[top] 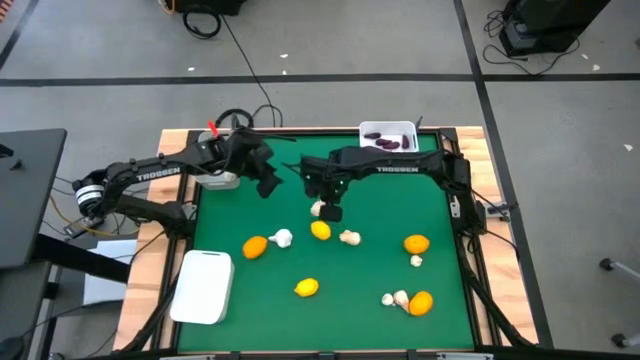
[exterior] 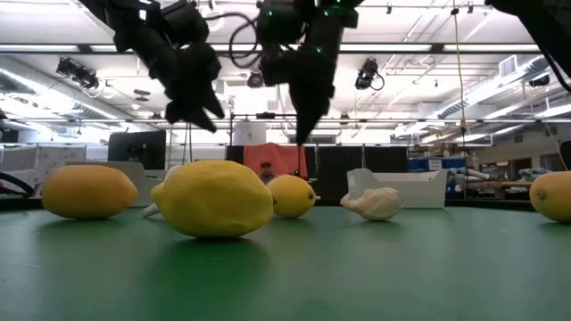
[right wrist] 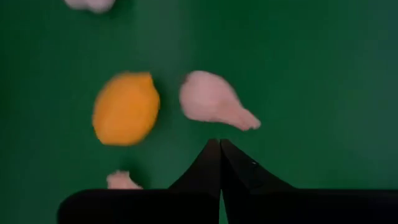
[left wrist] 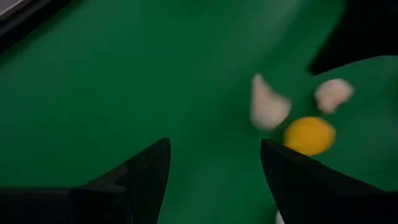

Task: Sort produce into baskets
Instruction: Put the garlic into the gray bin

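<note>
I am holding my right gripper [top: 331,211] over the middle of the green table [top: 240,300], toward its far edge, with the fingers pressed together and nothing between them; a garlic bulb [right wrist: 211,99] is lying just ahead of the tips and a yellow fruit [top: 320,230] is sitting beside it. My left gripper [top: 268,186] is hanging near the far left part of the table with its fingers spread apart and empty.

Judging by how things are lying, I am only a little way into the sorting. The basket at the far edge [top: 388,132] is already holding dark purple pieces, so that kind seems finished, as none are showing loose on the table. A second basket [top: 203,287] is sitting at the near left corner, and I cannot see anything in it. A third one [top: 222,181] is partly hidden under my left arm at the far left, and I cannot tell what it is holding.

Everything else is waiting on the green: an orange fruit [top: 255,246] left of centre with a bulb [top: 282,238] touching it, a yellow fruit [top: 307,288] toward the near edge, another bulb [top: 349,237] at centre, and oranges [top: 416,243] with more bulbs [top: 396,298] toward the right edge and the near right corner.
</note>
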Robot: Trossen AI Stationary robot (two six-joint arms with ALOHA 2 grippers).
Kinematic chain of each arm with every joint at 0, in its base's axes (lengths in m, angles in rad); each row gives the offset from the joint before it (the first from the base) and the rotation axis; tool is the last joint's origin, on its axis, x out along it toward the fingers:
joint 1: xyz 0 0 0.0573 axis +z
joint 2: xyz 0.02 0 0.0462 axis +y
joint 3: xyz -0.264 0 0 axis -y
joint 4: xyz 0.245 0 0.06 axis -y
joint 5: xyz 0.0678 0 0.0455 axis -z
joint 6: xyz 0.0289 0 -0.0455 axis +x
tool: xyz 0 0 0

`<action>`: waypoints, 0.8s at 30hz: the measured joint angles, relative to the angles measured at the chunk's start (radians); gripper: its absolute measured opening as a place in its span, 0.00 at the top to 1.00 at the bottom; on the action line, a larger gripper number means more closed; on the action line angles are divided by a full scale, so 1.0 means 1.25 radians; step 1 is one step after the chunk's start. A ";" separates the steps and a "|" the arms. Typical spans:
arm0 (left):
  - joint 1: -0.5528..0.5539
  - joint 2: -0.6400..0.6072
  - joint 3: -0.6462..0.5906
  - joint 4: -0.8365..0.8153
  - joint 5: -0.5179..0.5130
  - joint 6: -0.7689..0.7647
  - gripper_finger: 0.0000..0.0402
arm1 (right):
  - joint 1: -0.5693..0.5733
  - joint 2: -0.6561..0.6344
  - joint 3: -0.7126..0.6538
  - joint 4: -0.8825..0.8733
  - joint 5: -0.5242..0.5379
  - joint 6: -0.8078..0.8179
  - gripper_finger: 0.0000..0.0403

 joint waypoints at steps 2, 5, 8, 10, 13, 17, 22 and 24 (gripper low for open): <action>-0.007 0.000 0.000 0.029 0.028 0.030 0.37 | -0.005 0.000 0.036 -0.004 -0.003 -0.001 0.98; -0.022 0.000 0.000 0.047 0.031 0.082 0.37 | -0.020 -0.001 0.082 -0.004 -0.029 0.005 0.97; -0.032 0.000 0.000 0.046 0.010 0.109 0.37 | -0.038 -0.002 0.088 0.014 -0.036 0.022 0.94; -0.035 0.000 0.000 0.046 -0.003 0.116 0.37 | -0.046 -0.002 0.071 0.035 -0.037 -0.006 0.89; -0.035 0.000 0.000 0.045 -0.011 0.116 0.37 | -0.053 -0.002 0.020 0.098 -0.075 -0.042 0.79; -0.035 0.000 0.000 0.025 -0.011 0.116 0.37 | -0.053 -0.001 -0.044 0.198 -0.171 -0.015 0.62; -0.035 0.000 0.000 -0.043 -0.011 0.119 0.37 | -0.030 -0.001 -0.123 0.313 -0.161 -0.101 0.41; -0.035 0.000 0.000 -0.061 -0.011 0.119 0.37 | -0.018 -0.001 -0.153 0.356 -0.137 -0.144 0.33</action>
